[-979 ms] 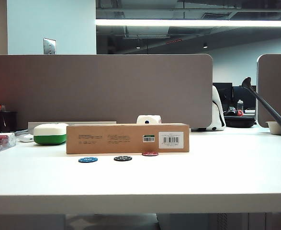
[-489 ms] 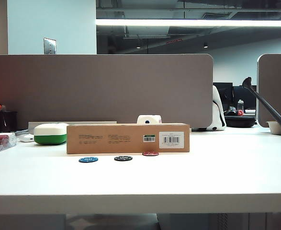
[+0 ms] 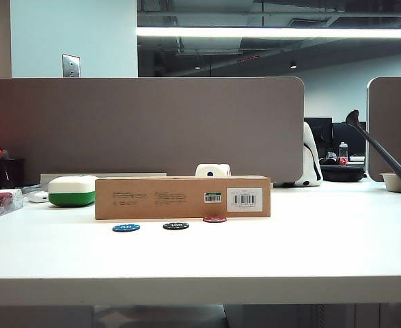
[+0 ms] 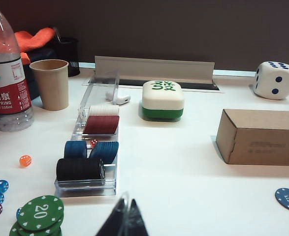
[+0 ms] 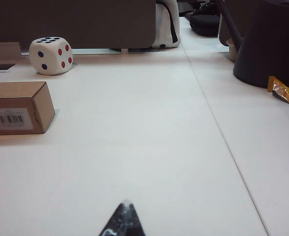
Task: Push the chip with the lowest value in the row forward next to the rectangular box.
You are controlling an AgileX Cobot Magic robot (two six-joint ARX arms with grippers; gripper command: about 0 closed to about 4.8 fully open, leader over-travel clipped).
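Nothing differs from earlier; the red chip [image 3: 214, 219] lies flat just beside the box [image 3: 182, 197], whose long axis runs side to side; left gripper [image 4: 125, 220] and right gripper [image 5: 123, 220] hang above the surface, jaws pressed together.

The rectangular box [image 3: 182, 197] is my landmark. In front of it lies open table [image 3: 200, 256], broken only by three flat chips: the red chip [image 3: 214, 219] just beside its front face, the black chip [image 3: 175, 225] and blue chip [image 3: 126, 227] a little farther out. Past its barcode end the table runs bare toward a dark container [image 5: 270, 42]. Behind it stands a large die [image 5: 50, 55]. Off its other end sit the white-and-green case [image 4: 162, 100] and a chip rack [image 4: 92, 147]. My left gripper [image 4: 124, 221] and right gripper [image 5: 123, 222], tips together, hang over bare surface.
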